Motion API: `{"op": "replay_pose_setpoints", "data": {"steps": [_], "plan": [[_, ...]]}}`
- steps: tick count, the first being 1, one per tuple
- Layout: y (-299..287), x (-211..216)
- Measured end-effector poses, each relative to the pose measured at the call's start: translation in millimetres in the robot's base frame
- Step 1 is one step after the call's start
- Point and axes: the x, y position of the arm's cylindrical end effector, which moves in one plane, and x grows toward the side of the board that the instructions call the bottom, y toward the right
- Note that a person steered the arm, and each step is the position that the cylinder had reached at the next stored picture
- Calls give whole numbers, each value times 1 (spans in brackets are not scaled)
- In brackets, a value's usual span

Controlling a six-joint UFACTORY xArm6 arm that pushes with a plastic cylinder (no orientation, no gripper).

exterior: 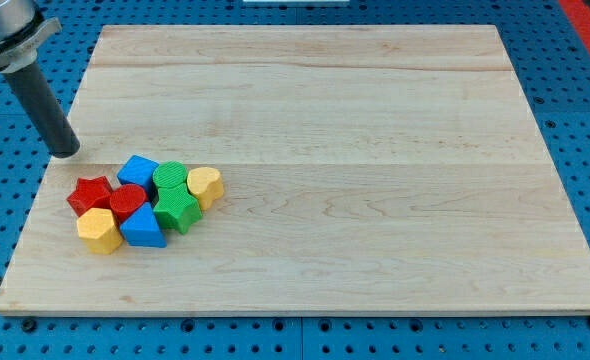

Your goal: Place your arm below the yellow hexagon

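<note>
My tip (65, 152) is seen at the worktop's (375, 120) left edge, above-left of the cluster; no pincer is fitted. The yellow hexagon (98, 230) sits lowest-left, touching the red star (90, 192), red cylinder (127, 201) and blue triangle (142, 228); a yellow heart (205, 184) lies rightmost.

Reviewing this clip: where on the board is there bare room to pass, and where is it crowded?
Crowded only at the view's left: the blocks huddle together, from the red star and yellow hexagon to the yellow heart. My tip sits above-left of them at the board edge. Bare: a strip below the hexagon, and everything right of the heart.
</note>
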Motion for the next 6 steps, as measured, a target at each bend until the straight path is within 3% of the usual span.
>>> {"op": "replay_pose_setpoints", "data": {"steps": [2,5,6], "plan": [[-30,5],[13,115],[14,133]]}}
